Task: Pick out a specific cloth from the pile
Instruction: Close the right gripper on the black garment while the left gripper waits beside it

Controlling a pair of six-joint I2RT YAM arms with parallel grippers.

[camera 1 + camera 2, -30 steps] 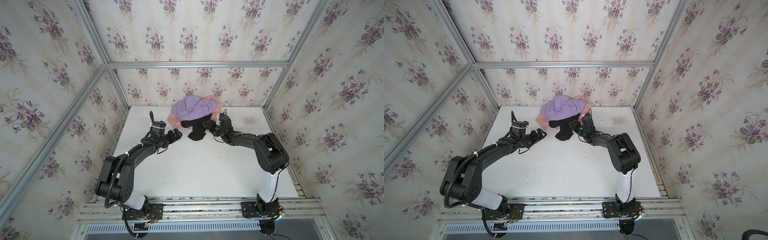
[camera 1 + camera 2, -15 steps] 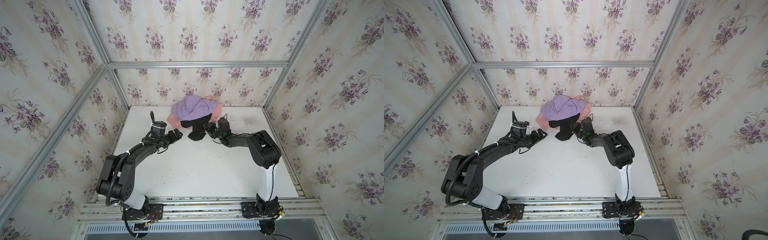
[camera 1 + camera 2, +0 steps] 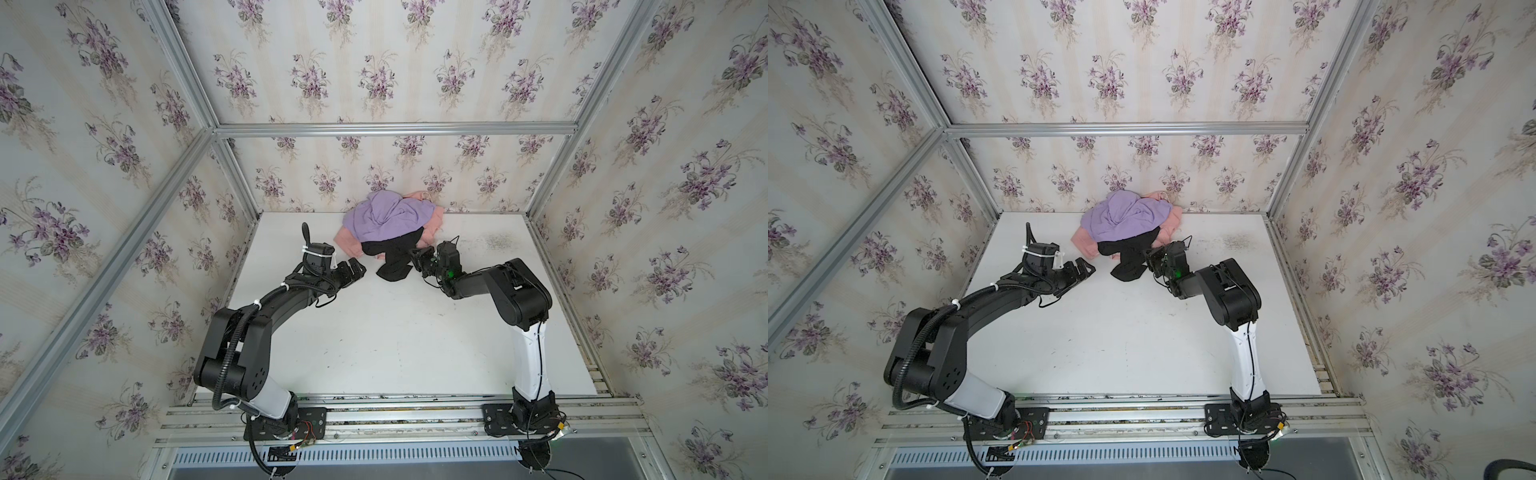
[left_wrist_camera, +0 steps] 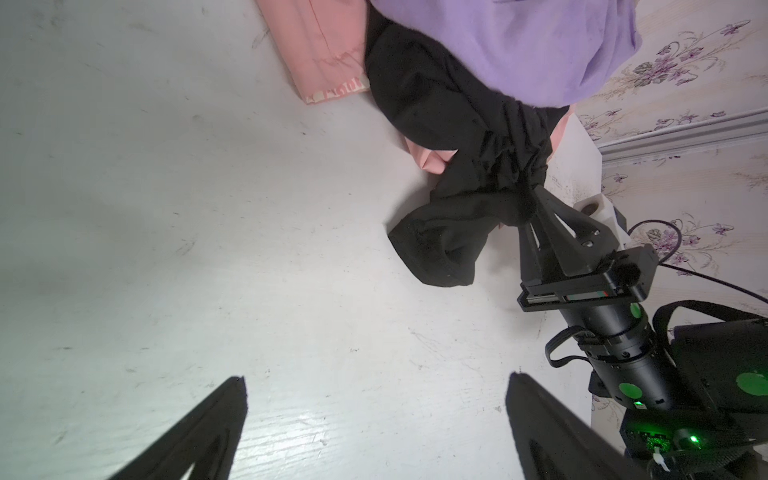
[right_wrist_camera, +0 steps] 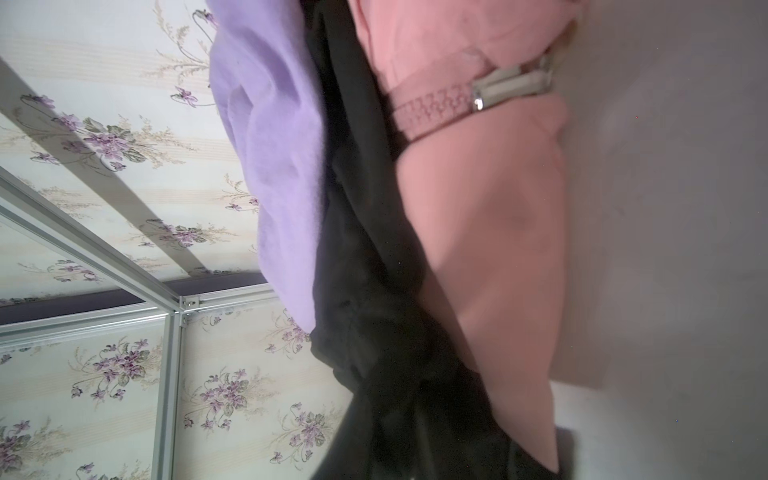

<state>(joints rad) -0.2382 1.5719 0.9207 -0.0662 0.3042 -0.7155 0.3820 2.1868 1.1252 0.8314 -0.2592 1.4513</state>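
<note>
The pile (image 3: 388,226) lies against the back wall, with a lavender cloth (image 3: 386,214) on top and a salmon-pink one (image 3: 348,245) underneath. The black cloth (image 3: 392,255) sticks out of its front onto the table. In the left wrist view my right gripper (image 4: 530,205) is shut on a bunched fold of the black cloth (image 4: 436,116). Both top views show that gripper (image 3: 1148,259) at the cloth's right edge. The right wrist view is crossed by black cloth (image 5: 374,332), which hides the jaws. My left gripper (image 3: 358,268) stands open just left of the cloth, holding nothing.
The white table (image 3: 374,332) is boxed in by flower-papered walls (image 3: 374,174) and aluminium frame posts (image 3: 237,174). A zip on the pink garment (image 5: 449,106) shows in the right wrist view. Both arm bases sit on the front rail (image 3: 395,409).
My right gripper has shut on the black cloth's edge, and that arm's elbow has swung a little. The left arm has stayed where it was, open.
</note>
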